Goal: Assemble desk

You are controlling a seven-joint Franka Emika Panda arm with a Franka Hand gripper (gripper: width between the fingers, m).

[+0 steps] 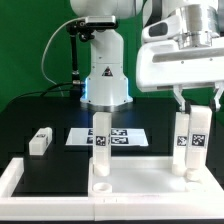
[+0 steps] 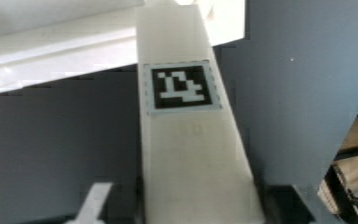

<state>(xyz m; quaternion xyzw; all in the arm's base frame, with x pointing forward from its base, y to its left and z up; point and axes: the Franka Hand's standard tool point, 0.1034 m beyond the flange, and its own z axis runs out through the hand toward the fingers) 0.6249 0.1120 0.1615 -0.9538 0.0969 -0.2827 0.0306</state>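
The exterior view sits low and near the black table [image 1: 30,112], facing the white robot base [image 1: 105,80]. The wrist view looks closely down the white tagged plastic block leg [image 1: 198,135] [image 2: 179,150], which both views share.

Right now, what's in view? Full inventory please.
desk top panel: 1, white, flat at the mat's front.
upright legs: 3, white, tagged, at the panel; one at the exterior view's left, two at its right.
loose leg: 1, white, lying on the mat, exterior view's left.
marker board: 1, white, black tags, mid-mat.
rail: 1, white, edging the mat.
mat: 1, black, under everything.
arm base: 1, white, back centre.
gripper: 1, white, fingers flanking the rightmost leg; grip unclear.
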